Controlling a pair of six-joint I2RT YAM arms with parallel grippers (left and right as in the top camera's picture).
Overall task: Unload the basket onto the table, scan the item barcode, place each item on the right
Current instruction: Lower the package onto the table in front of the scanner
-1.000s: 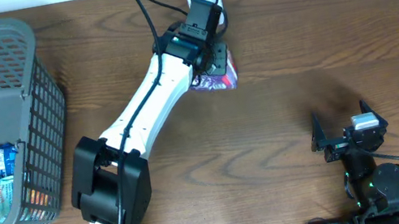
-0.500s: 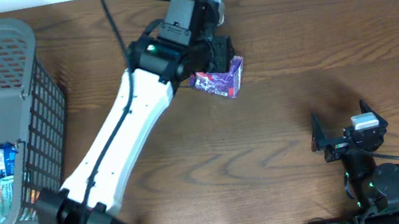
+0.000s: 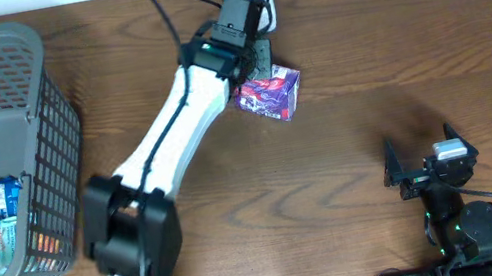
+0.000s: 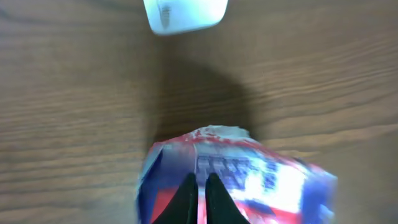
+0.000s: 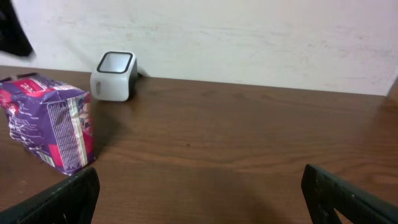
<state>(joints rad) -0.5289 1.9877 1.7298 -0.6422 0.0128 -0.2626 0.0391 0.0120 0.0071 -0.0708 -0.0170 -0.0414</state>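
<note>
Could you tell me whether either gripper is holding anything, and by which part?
Apparently nothing: the left gripper is shut, clear of the packet; the right gripper is open and empty.

Shop checkout — basket [image 3: 20,125] and barcode scanner [image 5: 112,78] on table [image 3: 411,38].

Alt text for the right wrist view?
A purple packet sits on the wooden table at left, apart from a white scanner behind it near the wall. The right pincer is open, black fingers at the bottom corners.
</note>
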